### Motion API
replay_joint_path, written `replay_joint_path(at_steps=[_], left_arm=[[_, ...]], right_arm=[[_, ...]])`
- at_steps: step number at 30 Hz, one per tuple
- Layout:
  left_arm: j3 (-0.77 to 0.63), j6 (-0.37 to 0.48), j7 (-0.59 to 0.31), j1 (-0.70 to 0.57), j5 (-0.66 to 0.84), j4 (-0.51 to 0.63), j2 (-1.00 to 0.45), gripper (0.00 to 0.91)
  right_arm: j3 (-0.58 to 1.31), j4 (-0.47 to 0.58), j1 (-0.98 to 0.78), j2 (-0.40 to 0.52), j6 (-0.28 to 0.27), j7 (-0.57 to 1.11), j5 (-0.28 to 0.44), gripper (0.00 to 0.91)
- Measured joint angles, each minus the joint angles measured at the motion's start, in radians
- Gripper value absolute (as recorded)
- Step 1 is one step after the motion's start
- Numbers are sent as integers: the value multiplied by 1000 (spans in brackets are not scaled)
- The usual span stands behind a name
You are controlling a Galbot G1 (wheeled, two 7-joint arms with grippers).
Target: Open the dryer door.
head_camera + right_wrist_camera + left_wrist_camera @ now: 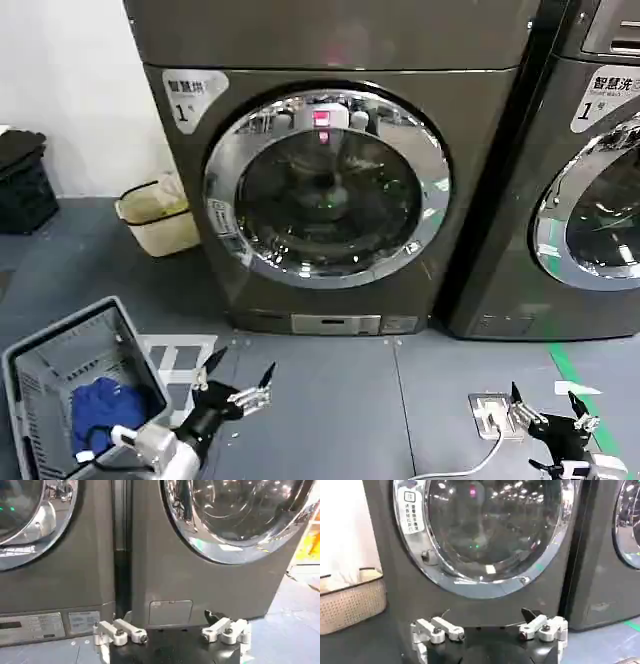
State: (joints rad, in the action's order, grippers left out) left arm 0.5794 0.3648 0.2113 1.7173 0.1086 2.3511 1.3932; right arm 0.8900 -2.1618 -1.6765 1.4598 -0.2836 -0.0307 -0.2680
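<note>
The dark grey dryer stands ahead, its round chrome-rimmed glass door closed flat against the front. In the left wrist view the door fills the upper part, with a latch piece on the chrome ring. My left gripper hovers low over the floor in front of the dryer's lower left corner, open and holding nothing. My right gripper is low at the right, open and empty, facing the gap between the two machines.
A second machine stands right beside the dryer. A grey laundry basket with blue cloth sits at the lower left. A cream bin is left of the dryer. A white power strip and green floor tape lie near the right gripper.
</note>
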Motion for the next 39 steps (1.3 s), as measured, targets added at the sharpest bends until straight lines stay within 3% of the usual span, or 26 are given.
replay_joint_path(at_steps=[17,39], left_arm=[[-4,10,1,12,13,28,-5,907],[-5,10,0,35,15,62,9,907]], right_arm=[[-76,0,61,-129,84,-45,-91,907],[-315,63,318,-511,139,-105,-298,907]])
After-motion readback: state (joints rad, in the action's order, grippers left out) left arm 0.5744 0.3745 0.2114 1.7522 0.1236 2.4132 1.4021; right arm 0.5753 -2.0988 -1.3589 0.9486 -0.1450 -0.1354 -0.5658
